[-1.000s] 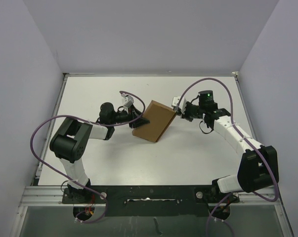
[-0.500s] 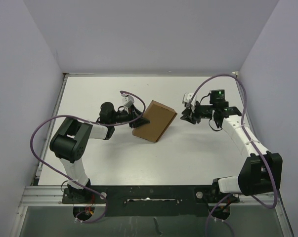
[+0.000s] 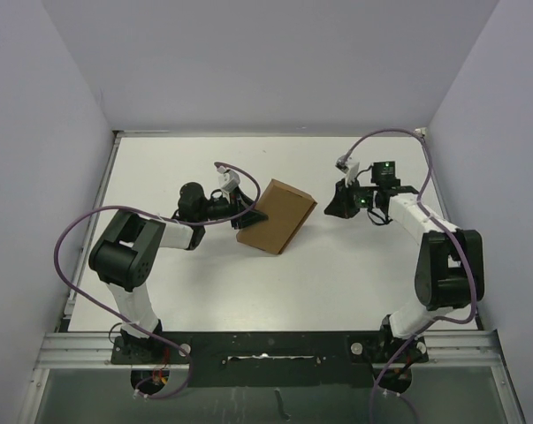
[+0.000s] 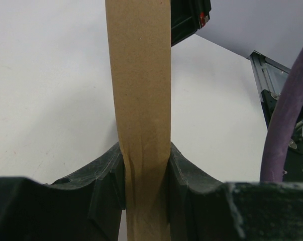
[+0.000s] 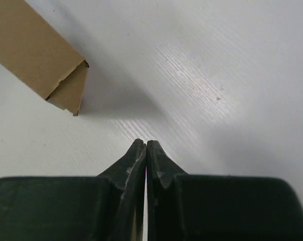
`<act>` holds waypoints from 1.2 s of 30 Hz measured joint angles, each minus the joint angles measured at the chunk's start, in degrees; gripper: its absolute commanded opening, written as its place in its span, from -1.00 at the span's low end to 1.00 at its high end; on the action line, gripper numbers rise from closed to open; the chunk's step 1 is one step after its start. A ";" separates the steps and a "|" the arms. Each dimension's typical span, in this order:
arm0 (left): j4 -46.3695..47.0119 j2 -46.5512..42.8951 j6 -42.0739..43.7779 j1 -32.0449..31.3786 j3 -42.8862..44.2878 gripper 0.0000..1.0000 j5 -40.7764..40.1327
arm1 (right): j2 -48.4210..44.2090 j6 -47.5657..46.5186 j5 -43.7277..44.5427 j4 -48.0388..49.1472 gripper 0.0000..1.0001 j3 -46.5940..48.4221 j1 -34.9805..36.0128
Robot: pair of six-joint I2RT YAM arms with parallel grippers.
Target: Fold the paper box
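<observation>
Two pincers sit over the white desk (image 3: 354, 274), and only one of them carries anything. The left pincer (image 3: 247, 210) holds the paper box (image 3: 277, 216), clamping the edge on the box's 9 o'clock side. From above, the box sits near the middle of the desk, a flat brown rectangle with its long sides running from about 1 o'clock to 7 o'clock.

In the left wrist view the paper box (image 4: 141, 90) appears edge-on as a narrow upright brown strip. The black fingers (image 4: 108, 173) of the left pincer (image 4: 146, 168) press it from both sides, and the cardboard is slightly creased where they grip. A purple cable (image 4: 287, 125) runs along the 3 o'clock edge of that view.

The right pincer (image 3: 338, 207) is at the box's 3 o'clock, apart from it, with bare desk between them. Its own camera shows the right pincer (image 5: 145, 146) fully closed, fingertips touching with nothing between them. One end of the paper box (image 5: 38, 52) shows at 10 o'clock in that view, and a shadow (image 5: 121, 103) falls on the desk (image 5: 216, 75) beside it.
</observation>
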 measured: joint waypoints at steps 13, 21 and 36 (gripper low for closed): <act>-0.76 0.00 0.04 0.00 0.22 -0.62 -0.20 | 3.43 15.06 5.38 0.15 -1.00 4.39 7.04; -1.22 0.00 0.11 0.20 0.22 -0.63 -0.20 | 3.39 15.50 9.99 0.74 -1.00 5.62 9.84; -15.61 -3.89 6.54 -1.99 3.48 -0.65 -4.59 | 3.39 33.09 16.33 0.46 -1.00 6.91 10.69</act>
